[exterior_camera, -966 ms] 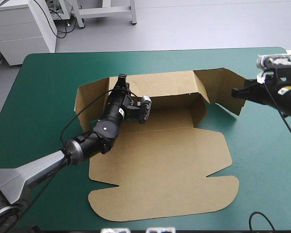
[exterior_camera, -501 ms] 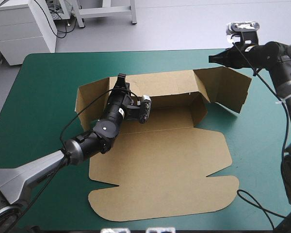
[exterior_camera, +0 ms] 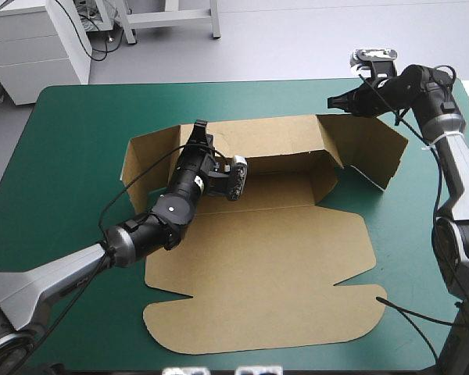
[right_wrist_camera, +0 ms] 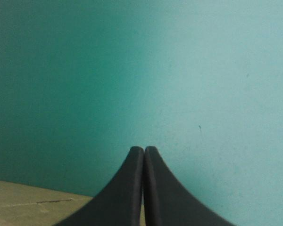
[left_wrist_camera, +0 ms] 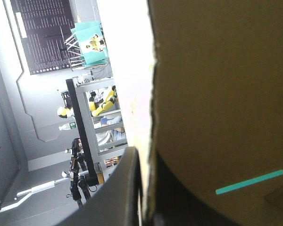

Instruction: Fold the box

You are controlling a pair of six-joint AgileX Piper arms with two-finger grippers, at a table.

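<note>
Box (exterior_camera: 281,258) lies on the cover (exterior_camera: 78,141), back wall raised. The high and left wrist views show the left gripper (left_wrist_camera: 144,155) pinching that wall's edge. Right gripper (exterior_camera: 332,102) closed, empty, just beside the box's far right flap.

Bright, even light; soft shadows

you've got the brown box (exterior_camera: 258,266) lying in the middle of the desk (exterior_camera: 78,141), on the teal-green cover, only half formed. its far part stands up as a shallow open tray: a long back wall upright, with a side flap angled outward at each end. the broad lid panel lies flat toward the near edge, with rounded corner tabs and a notch in each side.
</note>
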